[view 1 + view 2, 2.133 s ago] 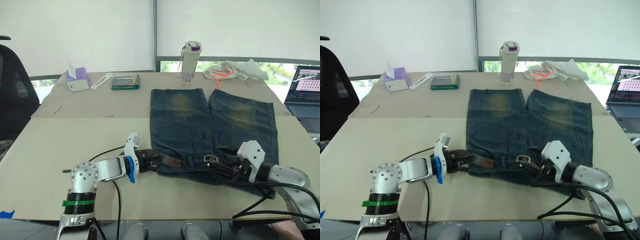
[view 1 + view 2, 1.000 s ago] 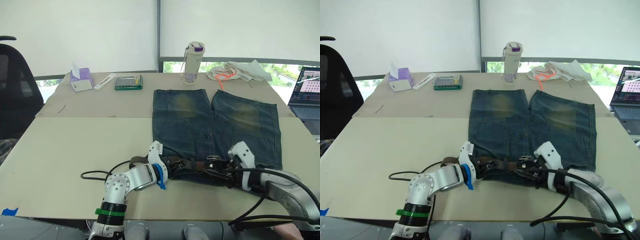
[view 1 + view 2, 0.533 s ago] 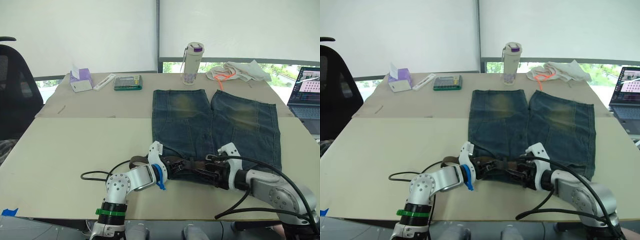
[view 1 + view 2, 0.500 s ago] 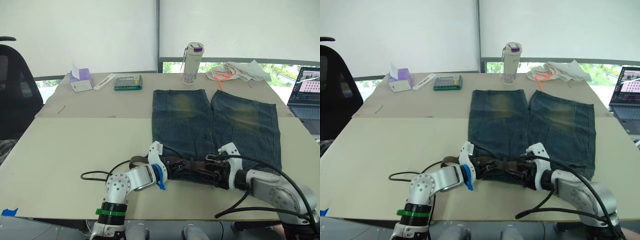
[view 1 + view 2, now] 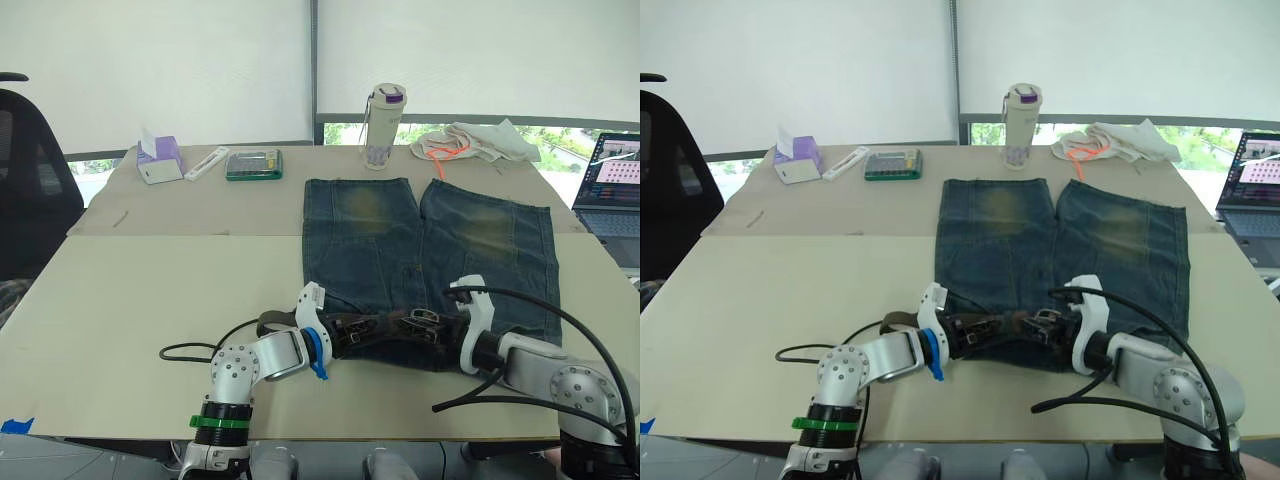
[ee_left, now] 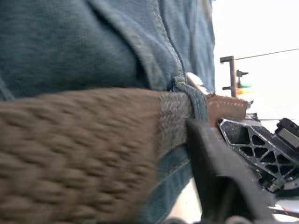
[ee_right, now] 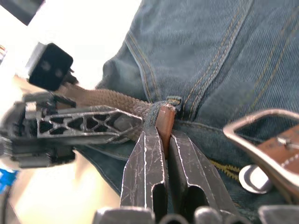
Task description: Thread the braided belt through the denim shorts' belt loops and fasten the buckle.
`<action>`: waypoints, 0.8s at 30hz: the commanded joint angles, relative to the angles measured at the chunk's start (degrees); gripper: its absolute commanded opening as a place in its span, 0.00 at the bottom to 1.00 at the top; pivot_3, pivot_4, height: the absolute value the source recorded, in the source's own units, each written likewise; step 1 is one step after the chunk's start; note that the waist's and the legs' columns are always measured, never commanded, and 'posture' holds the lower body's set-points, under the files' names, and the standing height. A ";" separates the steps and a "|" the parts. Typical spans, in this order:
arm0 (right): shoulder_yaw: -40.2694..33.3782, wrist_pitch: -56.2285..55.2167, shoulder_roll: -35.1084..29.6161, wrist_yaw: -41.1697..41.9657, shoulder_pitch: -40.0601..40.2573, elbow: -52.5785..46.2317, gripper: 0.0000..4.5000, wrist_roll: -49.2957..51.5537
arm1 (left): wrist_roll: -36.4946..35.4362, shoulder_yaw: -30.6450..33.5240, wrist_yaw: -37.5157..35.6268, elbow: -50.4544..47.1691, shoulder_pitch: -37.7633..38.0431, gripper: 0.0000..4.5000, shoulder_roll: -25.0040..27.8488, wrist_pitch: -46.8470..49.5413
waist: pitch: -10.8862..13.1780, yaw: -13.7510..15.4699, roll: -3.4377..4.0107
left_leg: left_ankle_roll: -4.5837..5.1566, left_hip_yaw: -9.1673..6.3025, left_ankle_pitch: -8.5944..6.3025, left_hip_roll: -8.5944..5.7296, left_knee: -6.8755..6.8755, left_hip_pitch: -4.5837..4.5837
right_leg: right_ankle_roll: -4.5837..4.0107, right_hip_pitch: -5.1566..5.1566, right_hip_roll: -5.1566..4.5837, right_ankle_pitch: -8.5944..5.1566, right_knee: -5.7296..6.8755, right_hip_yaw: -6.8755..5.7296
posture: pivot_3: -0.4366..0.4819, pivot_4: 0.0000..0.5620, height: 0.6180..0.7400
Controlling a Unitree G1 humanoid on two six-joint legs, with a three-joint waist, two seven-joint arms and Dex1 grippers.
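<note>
The right end effector (image 7: 161, 140) is pressed together on the brown leather tip of the braided belt (image 7: 112, 103), just where that tip has come through one of the belt loops (image 7: 164, 103) on the waistband. The left end effector (image 5: 958, 333) lies low at the near-left corner of the denim shorts (image 5: 1060, 245); its wrist view shows one finger alongside the woven strap at the same loop, but I cannot tell whether it is gripping. The buckle (image 7: 261, 140) rests on the denim just beside the right end effector.

The strap should be light, limp and rough-surfaced, so it will drag in the loops and buckle rather than push through. The stiff leather tip is the sound place to pull from, and the shorts are soft enough to bunch, so the waistband wants holding down next to the loop.

Farther off, the shorts lie flat on the surface, legs pointing away. Beyond them stand a bottle (image 5: 383, 125) and a white cloth (image 5: 472, 140).

Compared with two seconds ago, the left arm has moved a little to the right along the waistband, and the right has shifted slightly left along it.
</note>
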 commanded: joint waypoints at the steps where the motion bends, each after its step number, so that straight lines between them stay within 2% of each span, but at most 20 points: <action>1: -7.72 0.81 -1.90 -1.23 -2.33 1.58 0.00 4.96 | 3.01 -1.48 -7.12 -3.63 0.17 0.68 5.43 1.41 | -0.01 -0.12 0.02 | 0.00 0.03 0.00 0.00 -0.01 0.00 | 0.00 0.00 0.01 0.00 0.01 0.00 | 0.48 0.27 1.00; 5: -12.43 1.99 -5.55 -1.62 -3.17 5.26 0.00 8.85 | 3.62 -2.59 -18.28 -8.70 2.15 0.99 12.95 1.64 | -0.04 -0.33 0.07 | 0.01 0.10 0.00 0.01 -0.09 0.03 | -0.03 -0.01 0.01 -0.01 -0.01 -0.02 | 0.48 0.27 1.00; 9: -16.20 2.95 -8.08 -3.09 -5.38 9.39 0.00 14.65 | 1.52 -0.85 -35.02 -13.54 4.77 1.00 20.58 -0.85 | 0.00 -0.63 0.10 | 0.01 0.12 0.00 0.04 -0.14 0.03 | -0.06 -0.02 0.01 -0.02 -0.01 -0.02 | 0.48 0.27 1.00; 13: -16.74 2.95 -7.51 -7.12 -7.13 11.36 0.00 23.76 | -2.13 1.48 -45.41 -15.32 3.87 1.00 22.85 -2.38 | 0.02 -0.62 0.09 | 0.01 0.17 0.01 0.09 -0.15 0.02 | -0.09 -0.02 0.02 -0.03 -0.04 -0.05 | 0.48 0.27 1.00; 15: -15.81 2.46 -7.73 -9.19 -6.98 11.76 0.00 27.92 | -3.29 2.04 -47.51 -15.48 2.90 1.00 22.40 -2.77 | 0.03 -0.65 0.08 | 0.02 0.15 0.01 0.11 -0.15 -0.03 | -0.10 -0.03 0.01 -0.03 -0.05 -0.05 | 0.48 0.27 1.00; 19: -10.30 4.27 -10.79 -10.57 -3.46 9.07 0.00 31.80 | -0.41 0.14 -43.84 -14.59 0.02 1.00 18.47 -5.03 | 0.04 -0.58 0.06 | 0.03 0.13 0.01 0.12 -0.15 -0.06 | -0.08 -0.01 -0.01 -0.03 -0.07 -0.05 | 0.48 0.27 1.00; 24: -4.54 3.02 -21.76 -3.96 5.65 5.94 0.00 19.62 | -0.87 -1.23 -44.45 -15.50 0.83 1.00 17.54 -4.65 | 0.03 -0.63 0.09 | 0.07 0.16 -0.02 0.10 -0.16 -0.13 | -0.03 -0.04 0.02 -0.06 -0.08 -0.05 | 0.48 0.27 1.00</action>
